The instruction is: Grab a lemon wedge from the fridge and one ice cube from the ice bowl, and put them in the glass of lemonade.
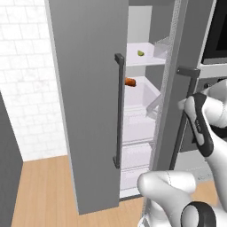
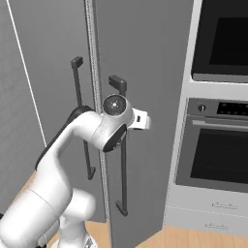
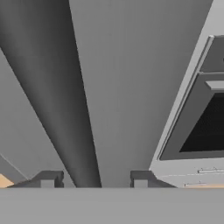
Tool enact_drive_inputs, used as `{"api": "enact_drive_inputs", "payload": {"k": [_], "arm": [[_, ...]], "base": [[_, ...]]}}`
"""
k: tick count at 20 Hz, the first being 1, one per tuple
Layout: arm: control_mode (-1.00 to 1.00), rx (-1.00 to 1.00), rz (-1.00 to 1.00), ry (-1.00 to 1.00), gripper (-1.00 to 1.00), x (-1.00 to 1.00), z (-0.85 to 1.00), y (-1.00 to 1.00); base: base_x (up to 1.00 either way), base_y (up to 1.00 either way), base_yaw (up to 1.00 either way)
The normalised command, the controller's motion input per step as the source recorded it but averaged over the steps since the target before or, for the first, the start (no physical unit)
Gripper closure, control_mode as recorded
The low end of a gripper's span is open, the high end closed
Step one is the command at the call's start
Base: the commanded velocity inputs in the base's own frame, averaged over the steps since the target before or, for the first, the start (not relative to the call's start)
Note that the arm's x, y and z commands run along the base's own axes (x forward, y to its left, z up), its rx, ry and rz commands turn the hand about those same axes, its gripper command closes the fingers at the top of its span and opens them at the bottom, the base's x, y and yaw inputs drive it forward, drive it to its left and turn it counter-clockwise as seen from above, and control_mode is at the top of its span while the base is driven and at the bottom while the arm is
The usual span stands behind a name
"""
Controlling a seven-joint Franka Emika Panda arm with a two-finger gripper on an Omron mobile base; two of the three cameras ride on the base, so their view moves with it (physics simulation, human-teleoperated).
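Note:
The grey fridge (image 1: 88,88) stands with its right door swung open, showing white shelves and drawers. A tiny yellow-green lemon wedge (image 1: 140,53) lies on the upper shelf. My gripper (image 3: 94,180) is at the black bar handle (image 3: 81,131) of the right fridge door (image 2: 145,58). It is open, its fingertips (image 3: 141,178) straddling the bar, with a gap on the right side. My white hand sits against that handle (image 2: 121,145) at mid height. The ice bowl and the glass of lemonade are out of view.
An orange-red carrot-like item (image 1: 130,82) lies on the shelf below the wedge. A black microwave (image 2: 225,38) and an oven (image 2: 220,157) with drawers beneath stand just right of the fridge. The open right door (image 1: 84,133) juts out over the wooden floor (image 1: 44,190).

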Motion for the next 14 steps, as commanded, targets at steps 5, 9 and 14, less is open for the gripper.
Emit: {"api": "enact_drive_inputs", "payload": {"k": [5, 9, 14], "arm": [[-1.0, 0.0, 0.0, -0.09, -1.0, -0.85, 0.34, -0.04], [-1.0, 0.0, 0.0, -0.23, -1.0, -1.0, 0.55, 0.0], [-1.0, -0.01, 0.0, -0.17, -1.0, -0.83, 0.56, 0.35]], "base": [[0.0, 0.0, 0.0], [0.0, 0.0, 0.0], [0.0, 0.0, 0.0]]}}
